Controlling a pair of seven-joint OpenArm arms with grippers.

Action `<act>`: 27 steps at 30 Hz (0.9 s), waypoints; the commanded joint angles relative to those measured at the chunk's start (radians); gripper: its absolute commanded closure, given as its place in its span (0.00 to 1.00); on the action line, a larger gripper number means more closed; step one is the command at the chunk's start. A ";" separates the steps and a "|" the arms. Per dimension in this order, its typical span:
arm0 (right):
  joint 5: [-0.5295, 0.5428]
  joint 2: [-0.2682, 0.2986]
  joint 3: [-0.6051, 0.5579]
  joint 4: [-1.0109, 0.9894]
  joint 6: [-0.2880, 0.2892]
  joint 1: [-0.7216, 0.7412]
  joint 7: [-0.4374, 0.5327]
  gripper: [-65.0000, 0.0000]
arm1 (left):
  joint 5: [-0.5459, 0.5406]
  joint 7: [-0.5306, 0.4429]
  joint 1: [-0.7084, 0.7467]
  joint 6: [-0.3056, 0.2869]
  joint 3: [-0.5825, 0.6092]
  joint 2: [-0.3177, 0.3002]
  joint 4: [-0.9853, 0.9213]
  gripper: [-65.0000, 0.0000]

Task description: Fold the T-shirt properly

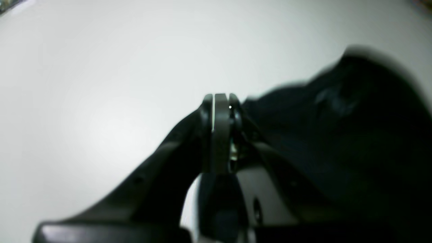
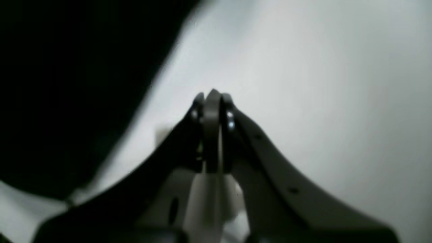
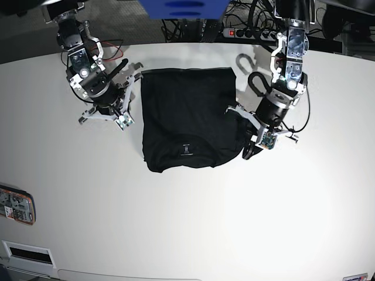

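Note:
The black T-shirt (image 3: 187, 114) lies on the white table (image 3: 193, 222) as a rough rectangle, with a small pale label mark near its front edge. My left gripper (image 3: 249, 153) is shut at the shirt's bunched right front corner. In the left wrist view its shut fingers (image 1: 221, 101) show nothing between them, and the T-shirt (image 1: 354, 128) fills the right side. My right gripper (image 3: 113, 113) is shut just left of the shirt. In the right wrist view its closed tips (image 2: 212, 96) hang over bare table, with the T-shirt (image 2: 74, 84) to their left.
Cables and a power strip (image 3: 249, 32) run along the far table edge. A blue object (image 3: 181, 7) sits at the top centre. A small orange-edged device (image 3: 14, 205) lies at the left table edge.

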 commanded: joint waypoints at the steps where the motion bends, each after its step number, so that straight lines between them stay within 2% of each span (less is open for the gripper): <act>1: -0.003 0.008 0.027 0.022 -0.005 0.005 0.061 1.00 | 0.040 -0.029 0.011 0.001 -0.004 -0.004 0.037 1.00; 4: -0.003 0.008 0.073 0.017 -0.005 0.007 0.268 1.00 | 0.201 -0.041 0.052 0.003 -0.004 -0.004 0.049 1.00; 6: -0.003 0.008 0.096 0.017 -0.005 0.007 0.412 1.00 | 0.288 -0.118 0.077 0.005 -0.005 -0.004 0.049 1.00; 9: -0.003 0.008 0.132 -0.007 -0.005 0.008 0.641 1.00 | 0.390 -0.313 0.132 0.012 -0.030 -0.001 0.040 1.00; 10: -0.003 0.008 0.144 -0.029 -0.005 0.008 0.721 1.00 | 0.413 -0.394 0.147 0.032 -0.043 0.010 0.030 1.00; 14: -0.003 0.005 0.196 -0.124 -0.005 -0.016 1.017 1.00 | 0.500 -0.620 0.189 0.103 -0.166 0.093 0.009 1.00; 17: -0.003 -0.005 0.253 -0.205 -0.005 -0.056 1.212 1.00 | 0.538 -0.769 0.221 0.110 -0.258 0.156 -0.013 1.00; 21: -0.009 -0.081 0.377 -0.313 -0.005 -0.108 1.448 1.00 | 0.535 -0.974 0.255 0.110 -0.333 0.173 -0.071 1.00; 24: -0.123 -0.120 0.481 -0.371 -0.006 -0.141 1.621 1.00 | 0.534 -1.117 0.276 0.112 -0.401 0.173 -0.117 1.00; 27: -0.249 -0.163 0.577 -0.440 -0.006 -0.159 1.798 1.00 | 0.534 -1.128 0.281 0.115 -0.436 0.167 -0.131 1.00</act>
